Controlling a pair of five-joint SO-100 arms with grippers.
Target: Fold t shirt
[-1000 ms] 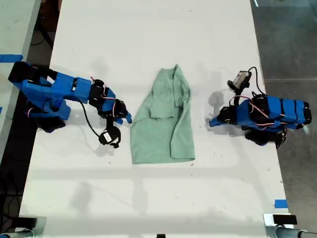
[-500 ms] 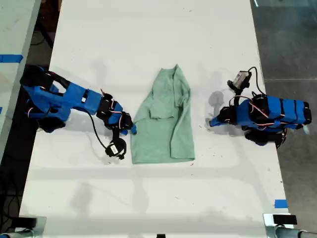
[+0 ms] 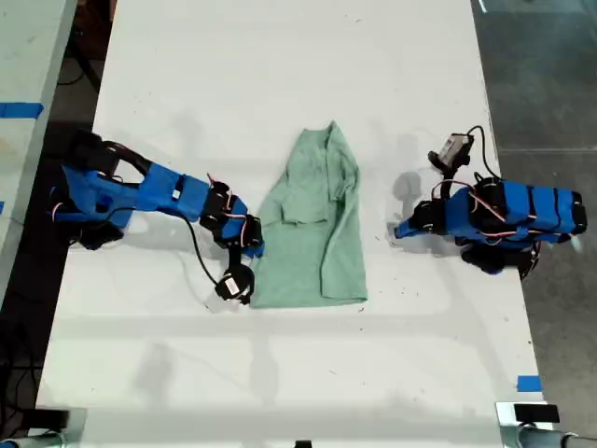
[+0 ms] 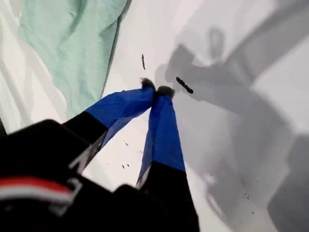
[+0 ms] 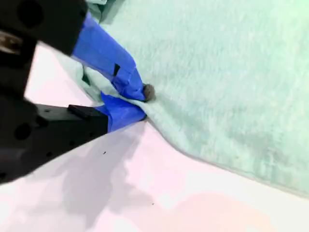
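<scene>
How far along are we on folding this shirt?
Partly done: the t shirt already has one side folded in with a sleeve tucked inward. In hand: my second end effector is pinching its edge on the exterior view's left. My first end effector is shut on nothing beside it. The other side and the crosswise fold remain.

No text, label, brand, number or sign can be read in any of the views.
</scene>
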